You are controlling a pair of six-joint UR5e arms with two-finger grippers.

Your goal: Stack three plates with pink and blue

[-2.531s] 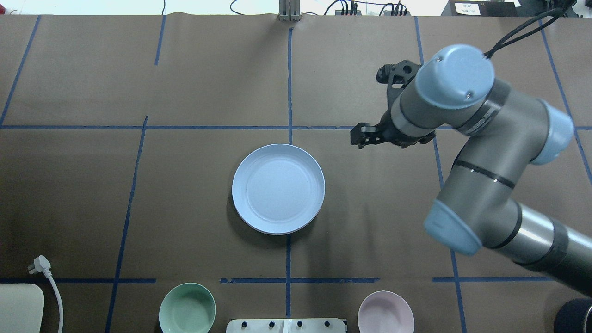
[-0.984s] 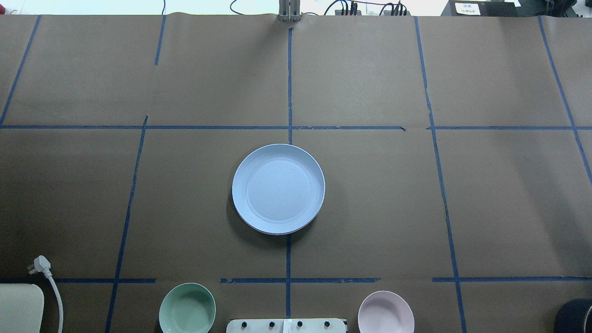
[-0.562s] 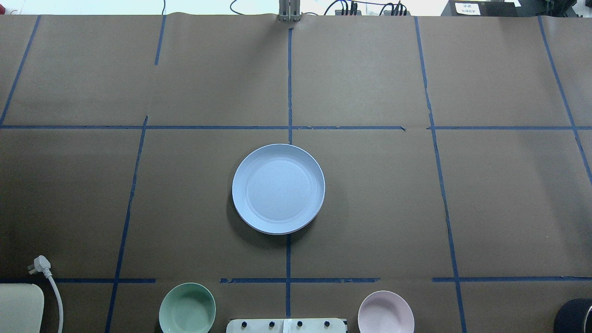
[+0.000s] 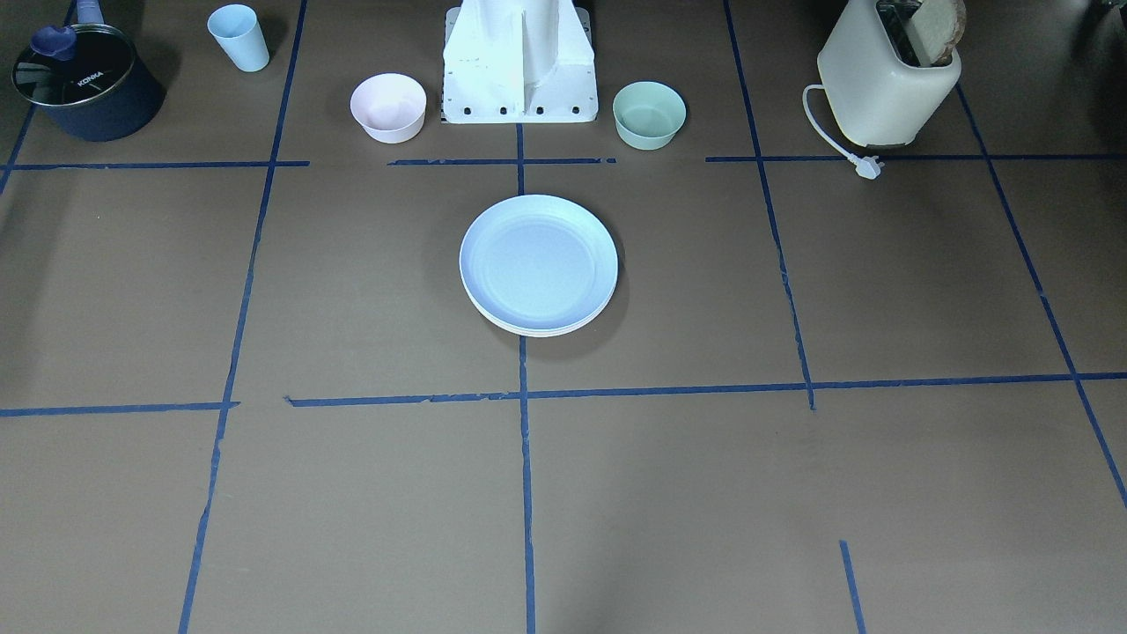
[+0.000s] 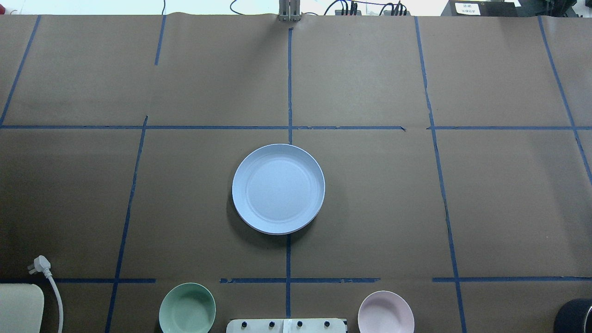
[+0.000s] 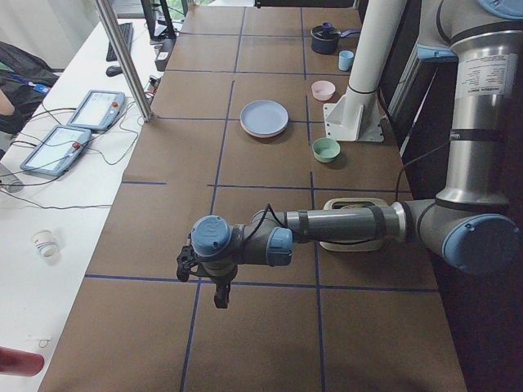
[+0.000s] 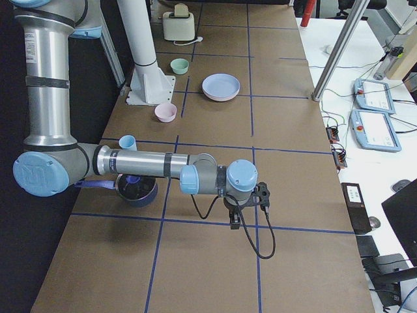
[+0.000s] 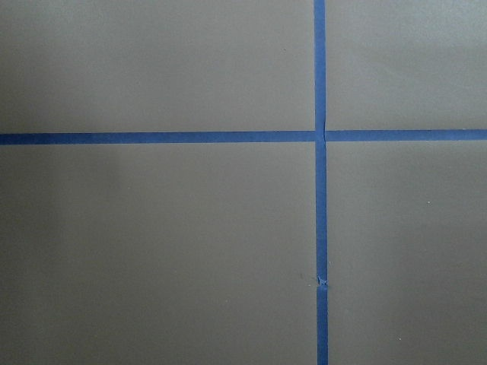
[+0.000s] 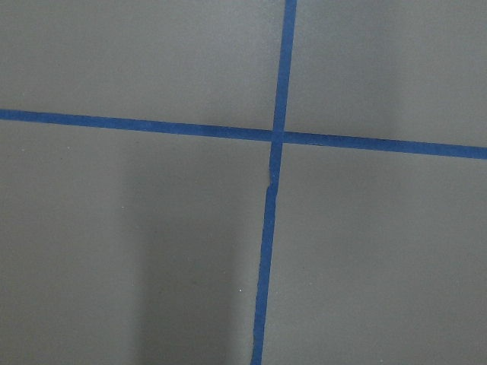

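A pale blue plate [image 5: 277, 187] lies top-most on a stack at the table's middle, and it also shows in the front view [image 4: 537, 260]. A cream-white rim [image 4: 537, 332] shows under it; a pink plate is hidden or out of view. My left gripper [image 6: 221, 296] hangs over bare table at the left end, far from the stack. My right gripper [image 7: 234, 222] hangs over bare table at the right end. Each shows only in a side view, and each is open. Both wrist views show only brown paper and blue tape.
A small pink bowl [image 5: 385, 312] and a mint-green bowl [image 5: 187, 308] stand beside the white robot base [image 4: 519, 62]. A toaster [image 4: 885, 84] with a loose plug [image 5: 40, 264], a dark pot [image 4: 84, 84] and a blue cup [image 4: 239, 37] stand along the robot's edge.
The right arm, over the table's right half 2.5 s ago, has left the overhead view. The plate stack and the bowls have not moved.
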